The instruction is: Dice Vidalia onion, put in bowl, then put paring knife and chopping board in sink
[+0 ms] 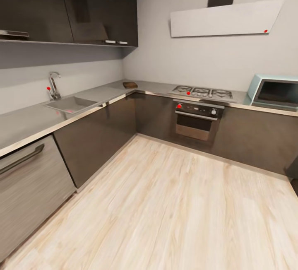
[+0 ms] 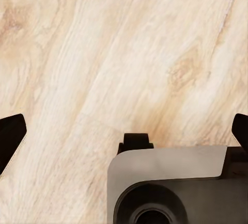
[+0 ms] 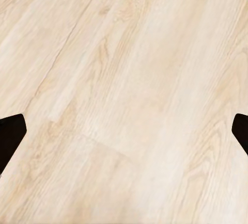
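Grey matte rectangular sink point(image 1: 71, 104) sits in the glossy grey desk point(image 1: 25, 125), contents unclear; both hands, left point(image 2: 124, 131) and right point(image 3: 124, 131), spread wide over plank floor point(image 3: 124, 69).

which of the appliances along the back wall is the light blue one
The microwave on the countertop at far right; the hob and the built-in oven below it are dark and steel-grey.

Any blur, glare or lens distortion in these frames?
Head view: wide-angle bending, the glossy grey countertop edge splays outward; the small dark brown board is soft and distant. Both wrist views: sharp, evenly lit light wooden plank floor, no glare.
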